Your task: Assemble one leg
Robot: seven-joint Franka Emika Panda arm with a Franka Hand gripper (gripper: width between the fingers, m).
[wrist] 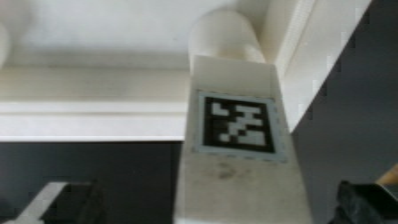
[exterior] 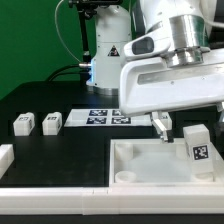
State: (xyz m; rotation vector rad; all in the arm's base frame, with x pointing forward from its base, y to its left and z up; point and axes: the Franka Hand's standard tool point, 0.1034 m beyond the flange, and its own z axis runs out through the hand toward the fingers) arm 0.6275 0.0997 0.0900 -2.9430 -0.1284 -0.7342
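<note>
Pincer: the pincer (exterior: 178, 134) hangs over the large white tray-like board (exterior: 135, 170), jaws spread wide, gripping nothing; in the exterior view one dark fingertip (exterior: 161, 122) shows at that view's left of the leg and a second at its right.
Pincer, wrist view: the pincer (wrist: 222, 205) has its two dark fingertips (wrist: 63, 203) at either side of the picture, the leg between them with a gap on each side.
Leg: the leg (exterior: 196, 142), a stubby white block with a black-and-white square marker on its face, stands upright in the board's corner at the exterior view's right, between the spread fingers.
Leg, wrist view: the leg (wrist: 235, 130) runs lengthwise through the middle of the picture, marker facing the camera, its far rounded end against the white board (wrist: 89, 100); whether it is fully seated in a socket I cannot tell.
Other legs: two more small white blocks (exterior: 23, 124) lie on the black counter (exterior: 60, 145) at the exterior view's left, side by side, well apart from the board.
Marker board: the marker board (exterior: 105, 117) lies flat on the counter behind the tray-like board, several tags showing.
Arm: the white arm (exterior: 165, 60) fills the upper part of the exterior view's right.
</note>
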